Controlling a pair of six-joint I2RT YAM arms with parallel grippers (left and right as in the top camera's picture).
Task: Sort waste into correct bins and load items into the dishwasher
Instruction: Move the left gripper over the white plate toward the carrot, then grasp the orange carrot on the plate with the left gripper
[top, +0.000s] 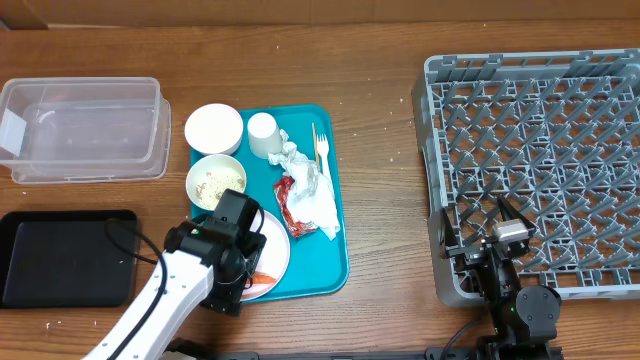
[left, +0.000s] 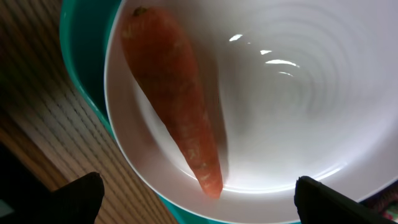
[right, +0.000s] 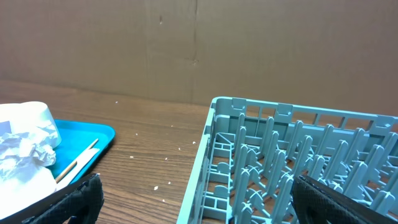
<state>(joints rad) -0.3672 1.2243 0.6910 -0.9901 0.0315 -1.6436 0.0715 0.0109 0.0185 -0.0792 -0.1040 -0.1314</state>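
- Far left: clear tub (top: 80, 125), with black tray (top: 65, 255) nearer, just in front of it; both well apart from the carrot.
- On the teal tray (top: 335, 270), far end: two bowls (top: 213, 128), the nearer with pale scraps; then cup (top: 263, 135), napkins (top: 310, 195), red wrapper (top: 285, 200) and fork (top: 321, 150).
- Near-left on that tray: white plate (left: 298, 93), carrot (left: 177, 106) lying flat on it, directly under the left pincer (left: 199, 199).
- Carrot's long axis slanting from the plate's rim to the gap between the fingers, thin tip in that gap; roughly crosswise to the closing line, so probably fit for a pinch across its width.
- Left pincer spread wide, holding nothing, touching nothing visible; far nearer the carrot than the right arm.
- Far right: grey dish rack (top: 540, 150); right pincer (right: 208, 205) by its near-left corner, spread wide, empty.
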